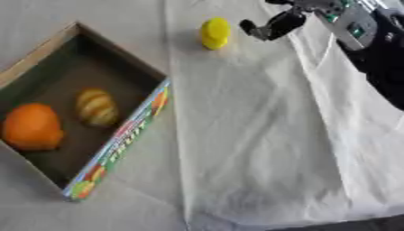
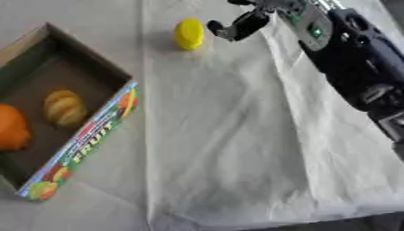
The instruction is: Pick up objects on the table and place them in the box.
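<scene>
Left eye view shows the right hand (image 1: 272, 25) entering from the upper right of the frame, its fingers parted and holding nothing, just beside the yellow object (image 1: 214, 33) at upper centre but not touching it. The step in hand looks like the reach for this last loose item. The next move probably calls for shifting left so the fingers straddle the yellow object, then closing and carrying it down-left to the box (image 1: 126, 135). That box sits at the left of the frame and already holds an orange fruit (image 1: 31, 127) and a striped yellowish item (image 1: 96, 106). A wrinkled white cloth (image 1: 260, 149) covers the table; nothing of the room shows. The left hand is out of sight.
</scene>
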